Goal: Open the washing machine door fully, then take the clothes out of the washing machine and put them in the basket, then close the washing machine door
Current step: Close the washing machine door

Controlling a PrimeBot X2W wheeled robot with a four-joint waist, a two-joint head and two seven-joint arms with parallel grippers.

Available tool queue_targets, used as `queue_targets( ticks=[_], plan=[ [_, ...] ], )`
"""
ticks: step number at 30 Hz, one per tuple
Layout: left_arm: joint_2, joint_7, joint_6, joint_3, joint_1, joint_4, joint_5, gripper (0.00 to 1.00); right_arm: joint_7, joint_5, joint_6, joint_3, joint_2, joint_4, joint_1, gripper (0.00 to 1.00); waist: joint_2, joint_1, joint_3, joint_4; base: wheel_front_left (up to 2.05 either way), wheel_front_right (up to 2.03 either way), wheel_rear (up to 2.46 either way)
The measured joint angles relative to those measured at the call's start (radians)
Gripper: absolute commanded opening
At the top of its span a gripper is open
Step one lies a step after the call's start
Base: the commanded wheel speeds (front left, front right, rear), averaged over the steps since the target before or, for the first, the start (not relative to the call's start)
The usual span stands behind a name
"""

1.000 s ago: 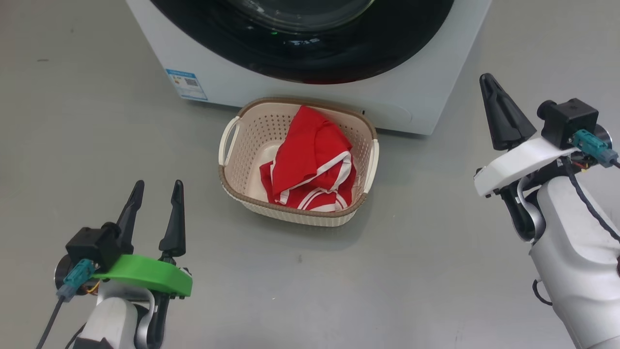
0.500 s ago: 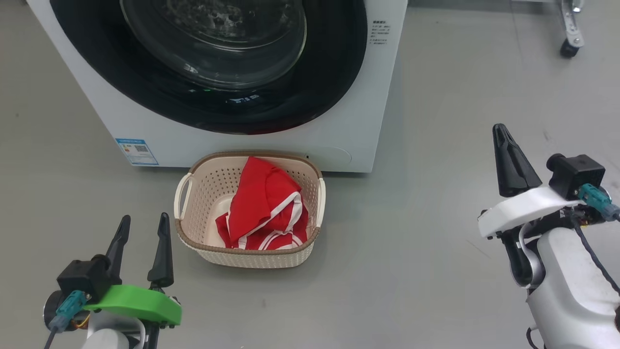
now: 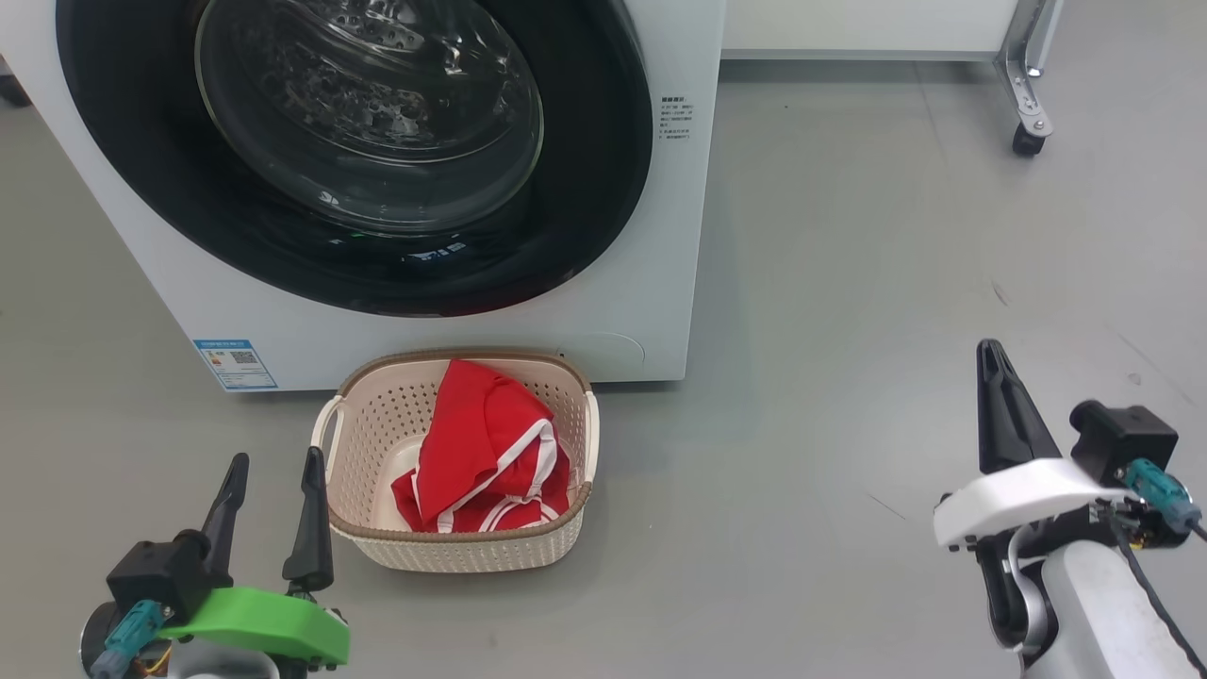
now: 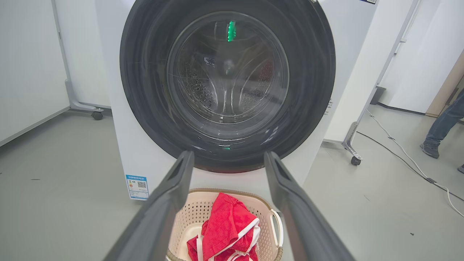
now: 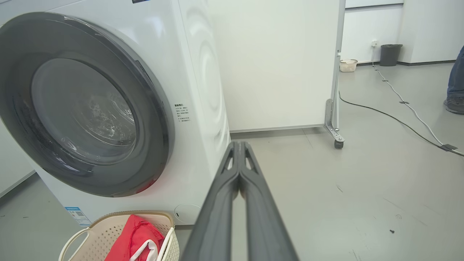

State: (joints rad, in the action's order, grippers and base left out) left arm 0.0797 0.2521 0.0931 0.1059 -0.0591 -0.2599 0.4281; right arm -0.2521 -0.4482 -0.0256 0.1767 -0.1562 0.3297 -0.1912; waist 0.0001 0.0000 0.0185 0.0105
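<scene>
A smooth grey floor runs back to white partition panels on castered feet, with a cable trailing across it and a person's leg at the edge (jeans and a dark shoe). The white washing machine has its door shut, a glossy black rim around bulging glass. Just in front of its base sits the cream, brown-rimmed basket, holding the red, white-striped clothes. The left end effector hovers with its fingers apart; the right end effector has its fingers pressed together.

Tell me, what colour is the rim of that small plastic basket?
Brown, woven-look, atop the cream perforated plastic basket; the head view shows it best.
</scene>
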Motion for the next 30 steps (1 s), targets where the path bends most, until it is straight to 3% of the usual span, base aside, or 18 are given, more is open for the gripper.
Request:
queue_targets(
  ticks=[7, 8, 9, 10, 30],
  plan=[
    [-0.007, 0.0, 0.0, -0.016, 0.012, 0.015, 0.004, 1.0, 0.0, 0.024, -0.006, -0.004, 0.003, -0.028, 0.063, 0.0, 0.0, 0.0, -0.01, -0.006, 0.0, 0.0, 0.0],
    [-0.009, 0.0, 0.0, -0.018, 0.016, 0.015, 0.01, 1.0, 0.0, 0.024, -0.008, -0.005, 0.004, -0.033, 0.068, 0.14, 0.0, 0.0, -0.011, -0.007, 0.0, 0.0, 0.0],
    [-0.011, 0.0, 0.001, -0.02, 0.02, 0.016, 0.017, 1.0, 0.0, 0.025, -0.008, -0.007, 0.005, -0.038, 0.074, 0.82, 0.0, 0.0, -0.012, -0.007, 0.0, 0.0, 0.0],
    [-0.012, 0.0, 0.002, -0.021, 0.023, 0.017, 0.02, 1.0, 0.0, 0.026, -0.008, -0.011, 0.007, -0.044, 0.079, 1.0, 0.0, 0.0, -0.012, -0.007, 0.0, 0.0, 0.0],
    [-0.026, 0.0, 0.01, -0.039, 0.051, 0.039, 0.01, 1.0, 0.0, 0.085, -0.017, -0.033, 0.03, -0.11, 0.129, 1.0, 0.0, 0.0, -0.022, -0.009, 0.0, 0.0, 0.0]
  ],
)
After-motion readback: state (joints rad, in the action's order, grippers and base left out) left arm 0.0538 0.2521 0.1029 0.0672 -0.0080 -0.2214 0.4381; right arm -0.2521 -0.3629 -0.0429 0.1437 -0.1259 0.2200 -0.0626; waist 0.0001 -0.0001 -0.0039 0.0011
